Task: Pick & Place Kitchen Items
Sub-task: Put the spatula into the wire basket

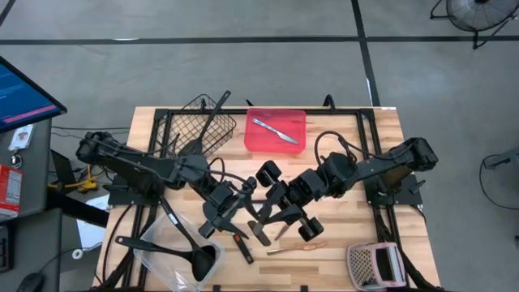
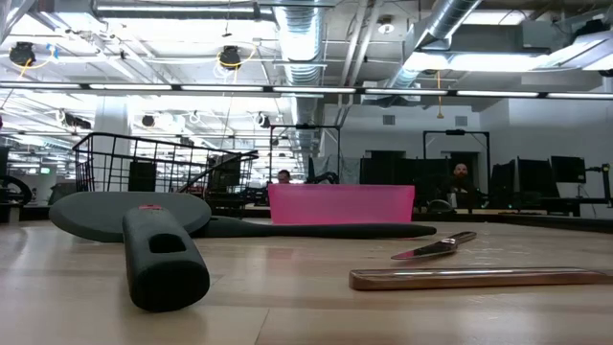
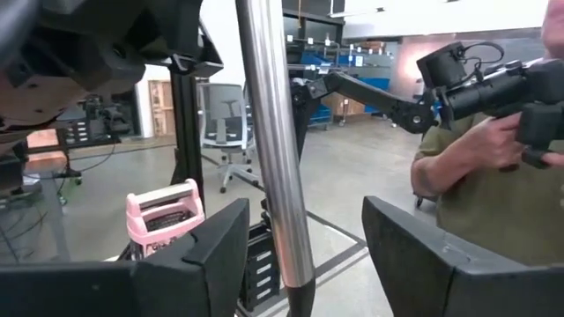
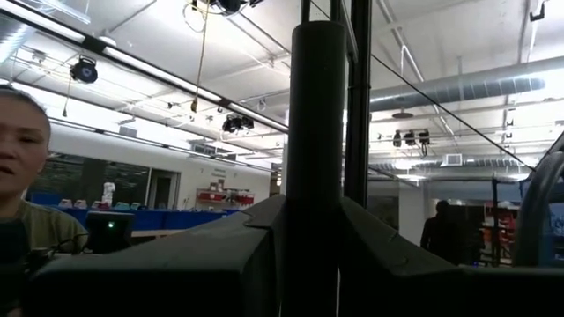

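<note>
Silver handle (image 3: 275,150) cut off at top; its head perhaps unseen.

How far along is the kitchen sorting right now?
Done: a silver knife in the red tray, a utensil in the wire basket. In hand: the right tool grips a black handle; the left tool brackets a silver handle. Left: pieces on the table.
</note>
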Tool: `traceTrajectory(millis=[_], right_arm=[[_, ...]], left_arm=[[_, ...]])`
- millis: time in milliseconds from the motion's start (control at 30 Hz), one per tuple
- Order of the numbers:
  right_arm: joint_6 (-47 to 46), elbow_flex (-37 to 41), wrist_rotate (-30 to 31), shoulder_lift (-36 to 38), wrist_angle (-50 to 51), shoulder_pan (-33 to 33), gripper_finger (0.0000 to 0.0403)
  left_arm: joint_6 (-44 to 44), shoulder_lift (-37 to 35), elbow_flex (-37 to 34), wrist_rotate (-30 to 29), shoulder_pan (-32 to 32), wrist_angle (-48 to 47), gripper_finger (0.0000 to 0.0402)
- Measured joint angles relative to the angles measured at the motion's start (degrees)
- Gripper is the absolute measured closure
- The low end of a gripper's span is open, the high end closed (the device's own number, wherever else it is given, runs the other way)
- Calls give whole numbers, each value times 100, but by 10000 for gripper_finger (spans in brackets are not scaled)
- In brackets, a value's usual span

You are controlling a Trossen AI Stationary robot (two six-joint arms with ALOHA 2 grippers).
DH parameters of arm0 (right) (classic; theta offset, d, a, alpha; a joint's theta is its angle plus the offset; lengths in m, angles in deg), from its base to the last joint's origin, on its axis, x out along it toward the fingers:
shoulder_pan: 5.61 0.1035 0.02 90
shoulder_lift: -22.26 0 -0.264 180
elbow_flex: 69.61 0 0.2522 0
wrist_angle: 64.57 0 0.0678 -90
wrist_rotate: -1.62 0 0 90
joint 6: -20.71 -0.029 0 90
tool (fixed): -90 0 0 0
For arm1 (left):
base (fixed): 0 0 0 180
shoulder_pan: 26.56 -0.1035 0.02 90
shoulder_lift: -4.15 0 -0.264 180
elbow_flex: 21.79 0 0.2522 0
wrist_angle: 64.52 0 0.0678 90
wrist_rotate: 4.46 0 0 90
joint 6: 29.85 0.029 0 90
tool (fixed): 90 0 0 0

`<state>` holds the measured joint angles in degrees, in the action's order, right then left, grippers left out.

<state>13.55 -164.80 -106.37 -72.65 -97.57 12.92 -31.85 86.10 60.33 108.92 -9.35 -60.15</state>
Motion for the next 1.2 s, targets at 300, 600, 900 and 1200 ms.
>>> traceTrajectory(millis=[300,600,900,1200], right_arm=[[-61,-2,-67,-2,2,2,335],[-451,-4,183,228,553,-72,335],[-221,-7,1534,536,1229,29,335],[284,-11,2603,547,1685,113,335]], left_arm=[[-184,0,0,457,0,7,203],[-574,-146,4,69,-91,-100,204],[-146,-138,2,-1489,-251,-1053,204],[-170,-133,0,-1685,-258,-1078,204]])
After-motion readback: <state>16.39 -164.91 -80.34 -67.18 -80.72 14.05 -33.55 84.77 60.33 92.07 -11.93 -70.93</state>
